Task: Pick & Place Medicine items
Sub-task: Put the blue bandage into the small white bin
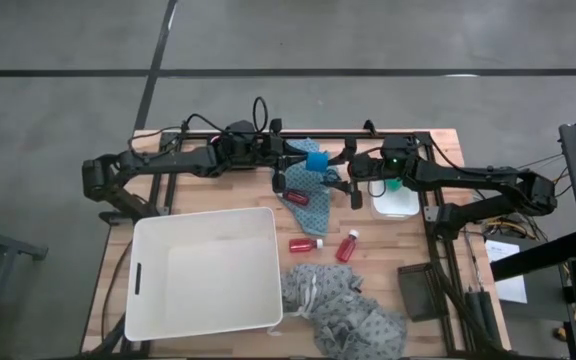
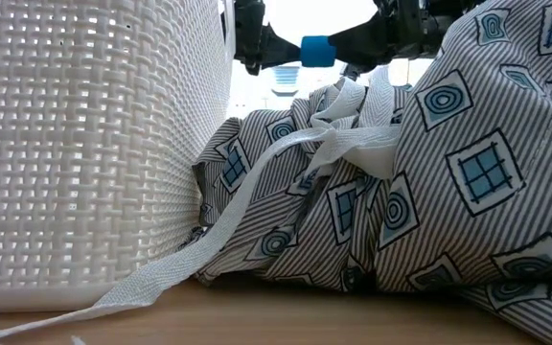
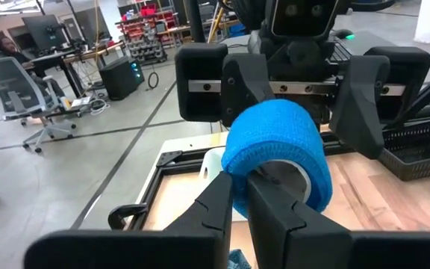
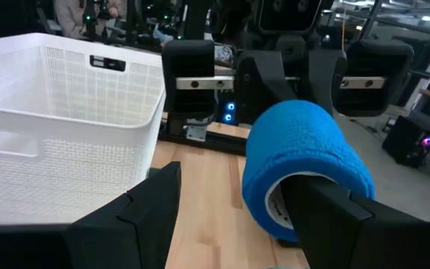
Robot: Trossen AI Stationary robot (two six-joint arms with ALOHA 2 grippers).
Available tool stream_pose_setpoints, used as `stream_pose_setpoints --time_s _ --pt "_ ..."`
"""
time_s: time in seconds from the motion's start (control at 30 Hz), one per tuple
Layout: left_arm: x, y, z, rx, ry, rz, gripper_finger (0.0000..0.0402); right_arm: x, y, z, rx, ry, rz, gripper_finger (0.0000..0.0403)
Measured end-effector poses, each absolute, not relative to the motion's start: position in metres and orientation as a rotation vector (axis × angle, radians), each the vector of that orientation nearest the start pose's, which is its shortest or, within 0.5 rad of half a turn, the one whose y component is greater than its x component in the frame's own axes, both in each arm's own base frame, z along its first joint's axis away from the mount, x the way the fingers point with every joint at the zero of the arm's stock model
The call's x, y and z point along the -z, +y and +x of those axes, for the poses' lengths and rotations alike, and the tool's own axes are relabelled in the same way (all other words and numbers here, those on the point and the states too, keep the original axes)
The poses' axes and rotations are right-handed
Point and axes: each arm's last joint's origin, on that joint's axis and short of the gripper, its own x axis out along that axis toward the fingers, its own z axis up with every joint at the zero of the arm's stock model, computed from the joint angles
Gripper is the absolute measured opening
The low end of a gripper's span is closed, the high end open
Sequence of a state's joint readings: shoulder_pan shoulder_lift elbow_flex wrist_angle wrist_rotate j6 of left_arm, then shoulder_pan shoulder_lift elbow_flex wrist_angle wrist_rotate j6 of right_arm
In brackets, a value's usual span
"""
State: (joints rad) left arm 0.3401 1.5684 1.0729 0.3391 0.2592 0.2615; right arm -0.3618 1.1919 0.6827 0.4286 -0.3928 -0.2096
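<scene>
Blue round roll of wrap [image 1: 316, 161] — held clear of the wooden bench [image 1: 388, 262] near its far edge, between both grippers. Left gripper [image 1: 303, 170] was closed, pinching the roll's wall. Right gripper [image 1: 334, 182] stood partly open, one finger through the roll's core — no firm grip visible. Two small red bottles with white caps [image 1: 305, 244] [image 1: 348, 246] lay mid-bench, beside the white woven basket [image 1: 204, 270].

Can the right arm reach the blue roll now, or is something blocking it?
Probably yes: the right end effector is open around the blue roll. The left end effector is shut on it.
</scene>
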Motion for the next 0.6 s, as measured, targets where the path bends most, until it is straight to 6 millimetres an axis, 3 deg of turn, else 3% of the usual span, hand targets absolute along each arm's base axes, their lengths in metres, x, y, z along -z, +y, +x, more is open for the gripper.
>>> stream_pose_setpoints --time_s 0.3,0.6 --pt "-0.2887 0.1123 0.3399 -0.057 0.161 0.214 0.0037 -0.2738 -0.0818 0.2468 -0.032 0.075 -0.159 0.0207" --pt "-0.2878 0.1120 0.3399 -0.055 0.169 0.209 0.0037 -0.2734 -0.0843 0.2467 0.049 0.087 -0.147 0.0118"
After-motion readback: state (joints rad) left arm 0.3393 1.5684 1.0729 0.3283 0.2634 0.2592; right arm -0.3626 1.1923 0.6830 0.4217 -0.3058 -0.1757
